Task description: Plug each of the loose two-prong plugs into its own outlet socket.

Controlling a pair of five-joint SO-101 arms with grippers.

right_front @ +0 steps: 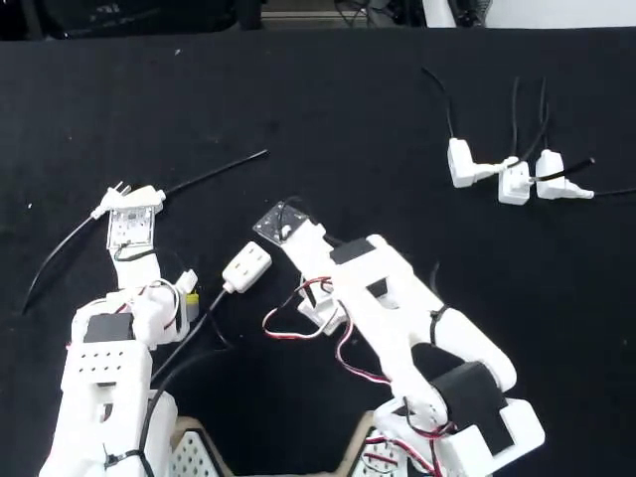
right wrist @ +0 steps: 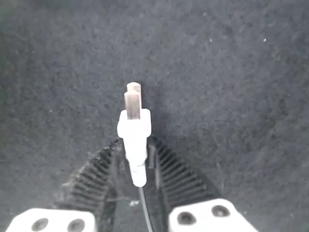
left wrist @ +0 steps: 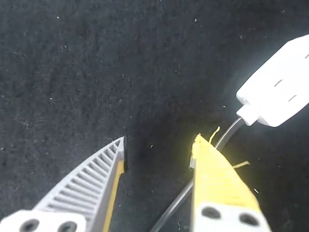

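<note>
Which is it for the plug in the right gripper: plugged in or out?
Out. The plug, pinched in the right gripper, shows both prongs bare over black cloth, with no socket around them.

Widest free lane is the far middle of the black cloth table (right_front: 338,99), bare between a thin black cord (right_front: 219,167) on the left and three white plug bodies (right_front: 512,177) with cords bunched far right. Near centre is tight: white outlet block (right_front: 246,266), its black cable (right_front: 189,333), two white arms (right_front: 397,308). Left gripper (left wrist: 159,145) gap is free over bare cloth, with that cable just beside the yellow-taped finger (left wrist: 217,183). Right gripper (right wrist: 135,145) gap is filled by a white two-prong plug (right wrist: 134,123).
</note>
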